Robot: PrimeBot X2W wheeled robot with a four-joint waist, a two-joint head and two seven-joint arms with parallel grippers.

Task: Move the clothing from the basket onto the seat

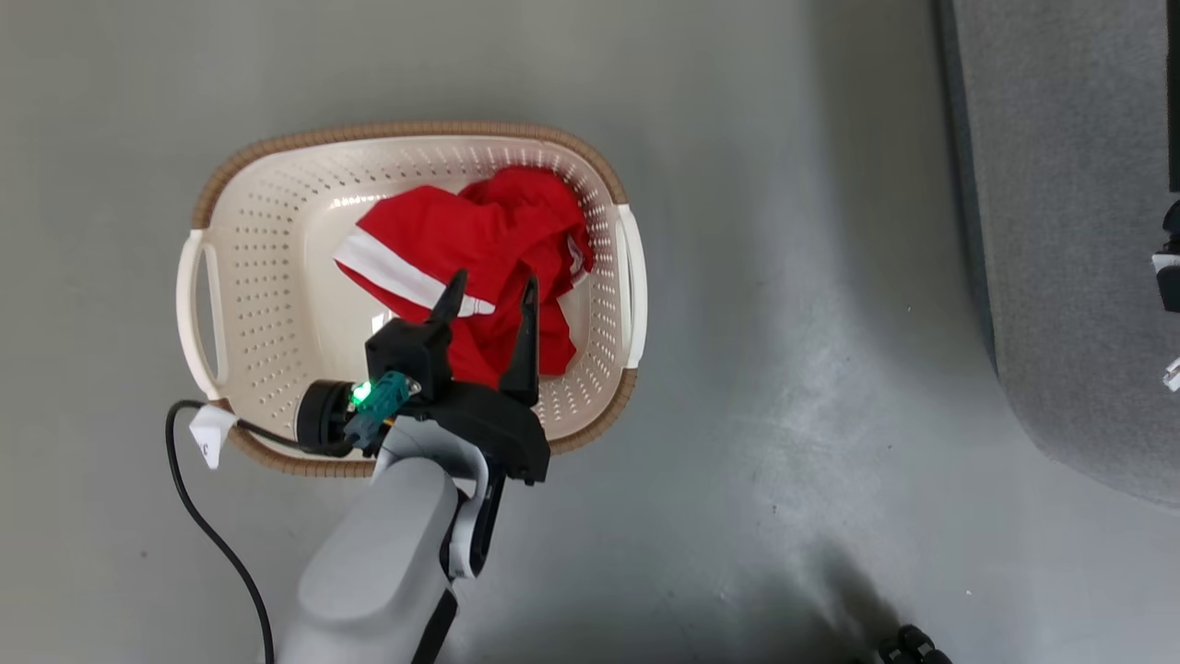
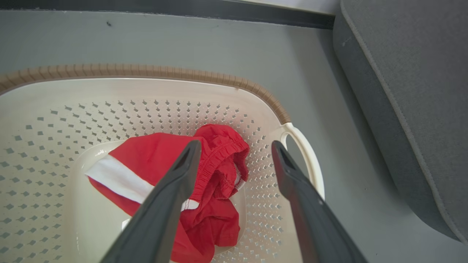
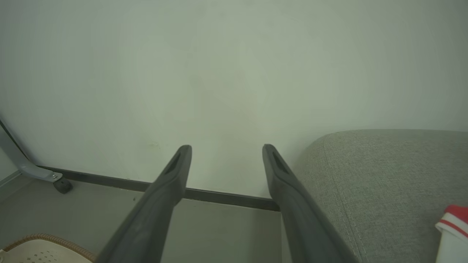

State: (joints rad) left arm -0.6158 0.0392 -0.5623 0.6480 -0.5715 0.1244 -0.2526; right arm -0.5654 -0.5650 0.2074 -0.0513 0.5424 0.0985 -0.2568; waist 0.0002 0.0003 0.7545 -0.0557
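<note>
The basket [image 1: 230,304] sat on the floor [image 1: 784,369], with the seat [image 1: 1060,231] well apart to its right. The clothing [image 1: 479,240] lay heaped inside the basket, toward its right wall and far corner. The left gripper [image 1: 493,281] hung over the basket's near rim, fingers parted above the clothing. Another garment [image 3: 453,226] lay on the seat. The right gripper [image 3: 226,147], fingers parted, faced the wall [image 3: 219,73] behind the seat.

floor [image 1: 784,369]: grey, faint sheen | wall [image 3: 234,73]: pale | skirting [image 3: 226,197]: dark
</note>
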